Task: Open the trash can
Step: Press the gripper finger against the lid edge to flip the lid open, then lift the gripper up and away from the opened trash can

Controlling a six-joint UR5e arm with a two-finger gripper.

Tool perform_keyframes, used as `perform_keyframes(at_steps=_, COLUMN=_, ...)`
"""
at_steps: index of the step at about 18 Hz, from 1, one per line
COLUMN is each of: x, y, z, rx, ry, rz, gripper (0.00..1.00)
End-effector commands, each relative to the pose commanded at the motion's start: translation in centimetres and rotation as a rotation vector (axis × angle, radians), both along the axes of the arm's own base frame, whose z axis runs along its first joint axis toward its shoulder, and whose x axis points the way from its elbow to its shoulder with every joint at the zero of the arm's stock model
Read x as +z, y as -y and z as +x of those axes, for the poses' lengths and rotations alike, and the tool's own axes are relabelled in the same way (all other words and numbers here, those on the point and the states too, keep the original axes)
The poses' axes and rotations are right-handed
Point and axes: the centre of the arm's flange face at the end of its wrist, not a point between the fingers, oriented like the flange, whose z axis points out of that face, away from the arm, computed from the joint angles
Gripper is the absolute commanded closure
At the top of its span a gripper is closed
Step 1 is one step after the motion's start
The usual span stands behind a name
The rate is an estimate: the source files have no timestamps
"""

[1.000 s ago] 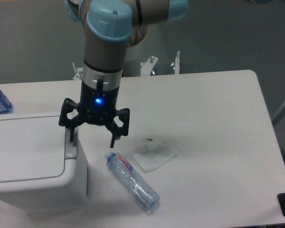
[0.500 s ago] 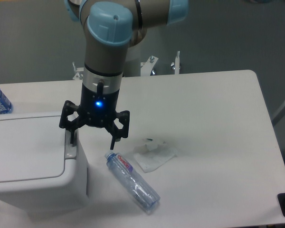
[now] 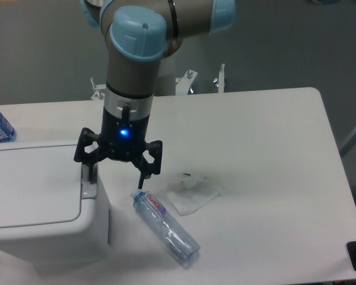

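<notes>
One trash can [image 3: 38, 205], at eight o'clock on the desk [image 3: 267, 148], lid flat and shut. Tool [image 3: 116, 174] spread apart, one finger [image 3: 91, 172] on the grey button [image 3: 88, 189] at the rim. Probably pressing; opening left to do.

Plastic bottle [image 3: 165, 227] and crumpled wrapper [image 3: 193, 193] lie right of bin [image 3: 41, 202].

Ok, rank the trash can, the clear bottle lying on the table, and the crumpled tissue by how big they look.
1. trash can
2. clear bottle
3. crumpled tissue, though it looks close to the bottle in spread.
</notes>
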Motion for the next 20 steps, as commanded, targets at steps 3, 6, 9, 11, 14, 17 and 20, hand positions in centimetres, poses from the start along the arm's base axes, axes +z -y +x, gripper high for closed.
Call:
perform_keyframes(at_steps=3, x=-0.1, y=0.0, z=0.0, rx=0.000, ry=0.000, rz=0.000, gripper=0.00)
perform_keyframes(at_steps=6, x=0.9, y=-0.1, z=-0.1, rx=0.000, ry=-0.010, rz=0.012, gripper=0.00)
perform_keyframes(at_steps=9, x=2.7, y=-0.1, z=-0.8, rx=0.002, ry=-0.048, rz=0.032, gripper=0.00)
perform_keyframes(at_steps=11, x=4.0, y=1.0, z=-2.5, rx=0.044, ry=-0.102, rz=0.021, gripper=0.00)
perform_keyframes(at_steps=14, x=4.1, y=3.2, z=-5.8, rx=0.057, ry=-0.170, rz=-0.030, gripper=0.00)
perform_keyframes(at_steps=17, x=3.5, y=6.3, z=-8.7, rx=0.013, ry=-0.206, rz=-0.146, gripper=0.00)
perform_keyframes(at_steps=20, x=2.7, y=9.9, z=-12.0, rx=-0.037, ry=-0.200, rz=-0.215, gripper=0.00)
